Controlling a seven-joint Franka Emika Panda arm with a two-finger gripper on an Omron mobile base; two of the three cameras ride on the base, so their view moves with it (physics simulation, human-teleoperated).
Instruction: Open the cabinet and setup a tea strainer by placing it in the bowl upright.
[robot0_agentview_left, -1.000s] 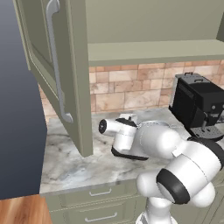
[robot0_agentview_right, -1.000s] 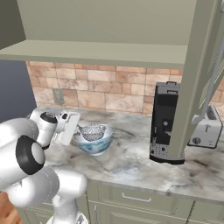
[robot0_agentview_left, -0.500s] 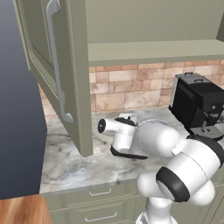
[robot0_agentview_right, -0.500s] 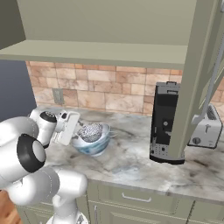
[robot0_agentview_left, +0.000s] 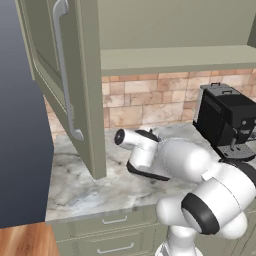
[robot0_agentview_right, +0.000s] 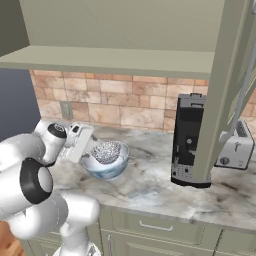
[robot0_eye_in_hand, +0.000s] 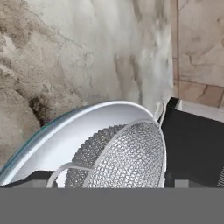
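The white-and-pale-blue bowl stands on the marble counter, left of the coffee machine. The silvery mesh tea strainer lies inside it, its cup rising a little above the rim. In the hand view the strainer sits in the bowl just ahead, its wire loop handle toward me; how upright it stands is hard to judge. My gripper hovers at the bowl's left edge. It is open, with its fingertips spread wide to either side of the strainer and not touching it. The olive-green cabinet stands open, its shelf bare.
The left cabinet door with its silver handle hangs open over the counter's left end, and the right door juts out over the black coffee machine. A toaster sits far right. Drawers run below the counter.
The tea strainer still rests in the bowl. The arm and bowl have barely moved.
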